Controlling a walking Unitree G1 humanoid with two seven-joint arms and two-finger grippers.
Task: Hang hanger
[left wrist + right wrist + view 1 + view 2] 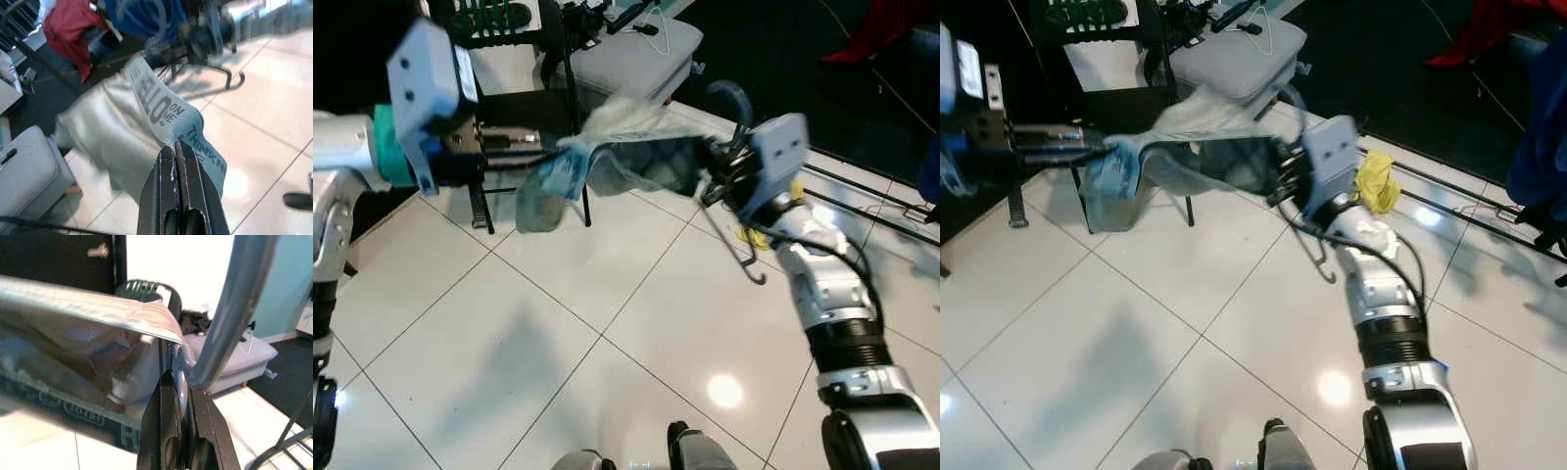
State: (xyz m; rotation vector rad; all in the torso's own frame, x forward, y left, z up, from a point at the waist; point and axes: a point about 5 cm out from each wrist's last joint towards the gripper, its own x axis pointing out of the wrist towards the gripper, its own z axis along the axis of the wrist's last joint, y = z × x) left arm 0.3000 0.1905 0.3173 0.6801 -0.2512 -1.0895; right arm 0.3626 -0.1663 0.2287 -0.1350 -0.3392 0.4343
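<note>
So both arms are up over the white tiled floor with a pale garment stretched between them. The left gripper has its two black fingers pinched tight on the teal printed hem of the garment, no gap between them at all. The right gripper is clamped on the grey metal hanger right where the neck bends; the fabric drapes over the hanger just beside the fingers. From the head cameras the hanger's hook rises above the right gripper, so the hanger is up in the air rather than on any rail. Behind the garment sits a grey cushioned seat on dark legs, and a yellow cloth lies near the right forearm. Something red hangs in the far dark corner
</note>
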